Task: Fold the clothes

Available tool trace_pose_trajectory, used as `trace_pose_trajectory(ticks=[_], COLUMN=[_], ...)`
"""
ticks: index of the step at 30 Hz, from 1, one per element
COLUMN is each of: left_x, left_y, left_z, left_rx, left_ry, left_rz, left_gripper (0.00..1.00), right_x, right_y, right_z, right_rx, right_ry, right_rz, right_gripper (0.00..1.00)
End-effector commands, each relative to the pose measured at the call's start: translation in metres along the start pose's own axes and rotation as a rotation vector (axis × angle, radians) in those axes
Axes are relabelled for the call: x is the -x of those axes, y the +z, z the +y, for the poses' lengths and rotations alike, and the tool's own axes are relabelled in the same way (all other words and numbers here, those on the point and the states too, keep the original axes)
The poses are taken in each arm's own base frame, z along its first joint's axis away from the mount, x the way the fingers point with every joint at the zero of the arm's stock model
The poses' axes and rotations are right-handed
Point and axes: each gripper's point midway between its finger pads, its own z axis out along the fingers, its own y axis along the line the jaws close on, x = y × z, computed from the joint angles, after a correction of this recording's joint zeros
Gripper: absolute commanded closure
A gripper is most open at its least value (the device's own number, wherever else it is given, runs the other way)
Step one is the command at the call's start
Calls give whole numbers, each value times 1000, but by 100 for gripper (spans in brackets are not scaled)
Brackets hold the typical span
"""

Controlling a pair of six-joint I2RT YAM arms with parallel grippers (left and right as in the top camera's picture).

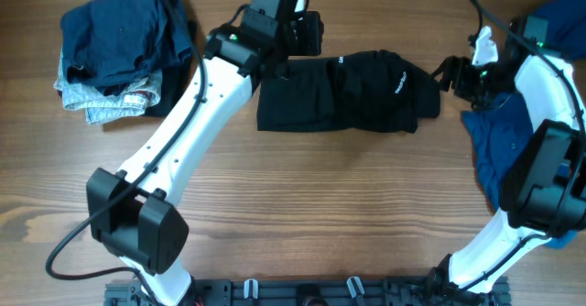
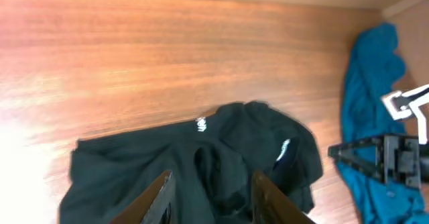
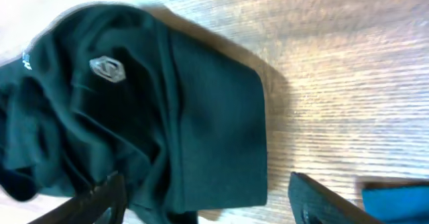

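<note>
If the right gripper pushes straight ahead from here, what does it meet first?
Most likely the black garment: its edge lies directly ahead of the right gripper, though its height above the table is unclear.

The overhead camera looked straight down from far enough away to take in much of the table (image 1: 302, 187). The right wrist camera sat low and close, the left one higher, both looking inward from opposite ends at the black garment (image 1: 348, 91), which all three views shared.

Left end effector (image 2: 213, 198) and right end effector (image 3: 208, 202) both gape.
</note>
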Motion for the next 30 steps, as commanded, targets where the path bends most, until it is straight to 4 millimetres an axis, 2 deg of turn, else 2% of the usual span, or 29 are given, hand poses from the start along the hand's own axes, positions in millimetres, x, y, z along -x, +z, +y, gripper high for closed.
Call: trace_pose_trajectory(ticks=[1, 8, 11, 13, 16, 20, 21, 25, 30], left_x=[-7, -15, -19, -19, -21, -24, -25, -28, -33], left_y=[3, -3, -4, -4, -5, -7, -8, -10, -12], left_z=[30, 62, 64, 66, 71, 80, 83, 92, 95], left_rx=[52, 116, 124, 132, 160, 211, 226, 268, 283], left_ry=[-17, -67, -58, -43, -44, -43, -42, -44, -46], left_rz=[50, 108, 122, 124, 129, 137, 139, 148, 170], left_gripper=[65, 69, 69, 69, 69, 69, 69, 69, 70], right_x=[-13, -16, -21, -25, -28, -25, -24, -13, 9], right_y=[21, 40, 48, 52, 54, 53, 52, 39, -9], right_z=[-4, -12, -15, -14, -9, -3, -4, -6, -23], right_rx=[24, 22, 24, 43, 77, 116, 116, 151, 123], right_ry=[-19, -45, -26, -28, -31, -14, 7, 34, 62], right_rz=[21, -37, -48, -49, -53, -62, -67, -97, -187], right_gripper=[28, 28, 29, 35, 52, 93, 96, 96, 96])
